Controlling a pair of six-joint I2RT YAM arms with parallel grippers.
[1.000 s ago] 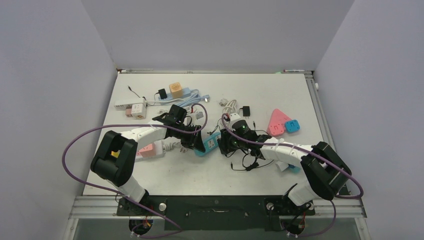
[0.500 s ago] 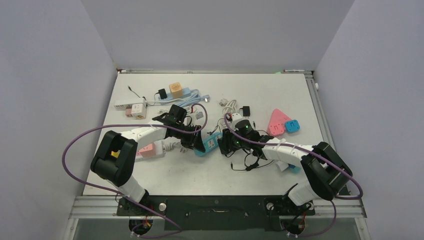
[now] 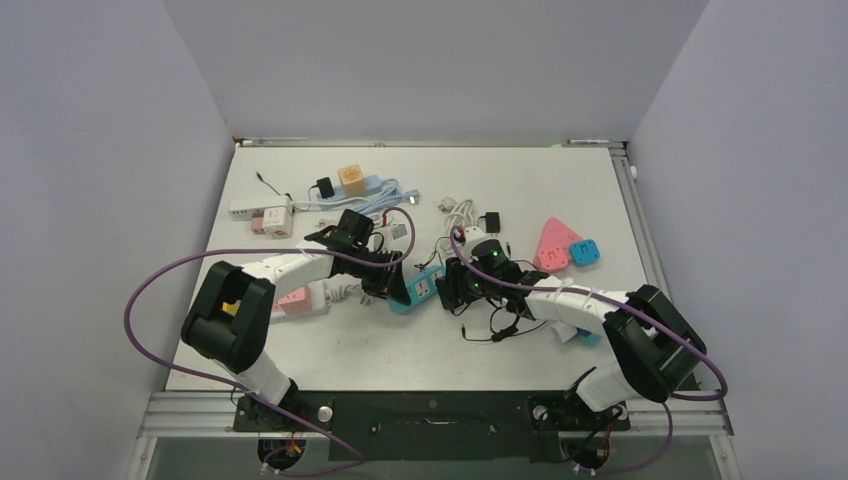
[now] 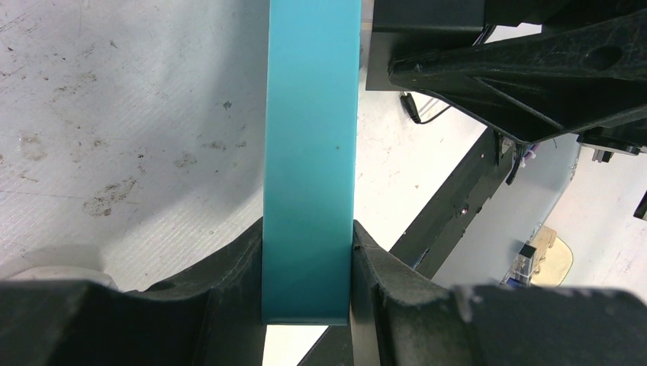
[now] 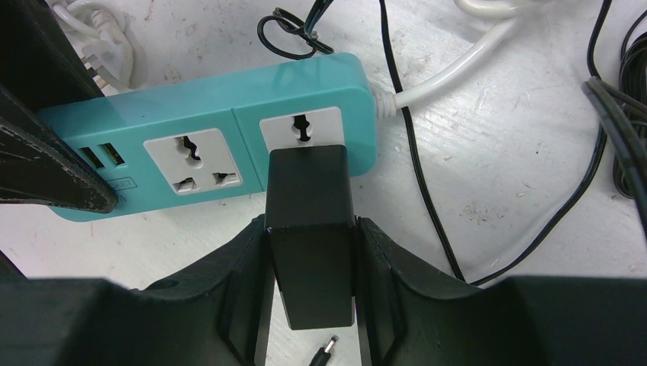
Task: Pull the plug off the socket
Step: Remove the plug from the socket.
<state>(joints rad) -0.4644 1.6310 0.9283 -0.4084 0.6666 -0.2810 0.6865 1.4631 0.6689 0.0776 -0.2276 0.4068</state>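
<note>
A teal power strip [image 5: 206, 107] lies mid-table, also in the top view [image 3: 418, 290]. My left gripper [image 4: 307, 255] is shut on its end [image 4: 309, 152], clamping it from both sides. A black plug adapter [image 5: 309, 221] stands over the strip's right-hand socket [image 5: 301, 126], still against its face. My right gripper [image 5: 309, 252] is shut on this plug; in the top view the right gripper [image 3: 462, 285] sits right of the strip. The left gripper [image 3: 392, 283] sits at its left end.
A white cord [image 5: 450, 69] leaves the strip's right end. Thin black cables [image 5: 427, 198] and a barrel connector [image 5: 326, 352] lie near the plug. Further off are a white strip with a pink cube [image 3: 300, 301], a pink triangular adapter [image 3: 555, 243], and a light blue strip with an orange cube [image 3: 352, 180].
The right gripper with the plug has hardly moved. The left arm holds still.
</note>
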